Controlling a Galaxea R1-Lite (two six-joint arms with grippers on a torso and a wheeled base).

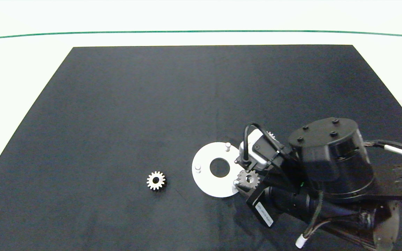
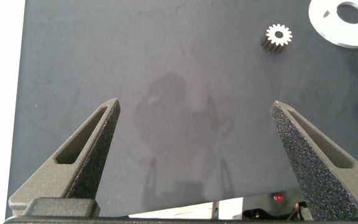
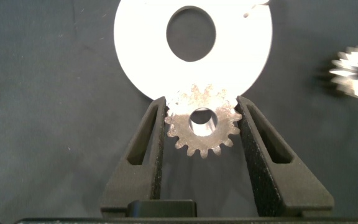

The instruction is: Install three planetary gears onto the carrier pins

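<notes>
While the right gripper (image 3: 202,121) clamps one small silver-grey metal spur gear (image 3: 202,129) between its two grey fingers (image 3: 148,146), that gear hangs over the near rim of the flat white round disc (image 1: 206,181), right of centre in the lower half of the head view. Seen there, the held gear (image 1: 248,179) sits just beside the disc's lower-right carrier pin (image 1: 236,182); through the gear's bore the right wrist view shows something pale, though whether the gear is seated on the pin cannot be told. Two other short whitish pins stand upright on the disc, one at its upper edge (image 1: 227,145) and one at its left (image 1: 198,167), both bare.

A second identical toothed gear (image 1: 156,180) lies flat on the black mat (image 1: 117,122), left of the disc and apart from it. A third gear (image 1: 270,134) peeks out behind the right arm's wrist camera, upper right of the disc; it shows blurred in the right wrist view (image 3: 355,71).

The left gripper (image 2: 194,118) hovers over bare mat with its fingers spread wide, holding nothing; it does not show in the head view.
</notes>
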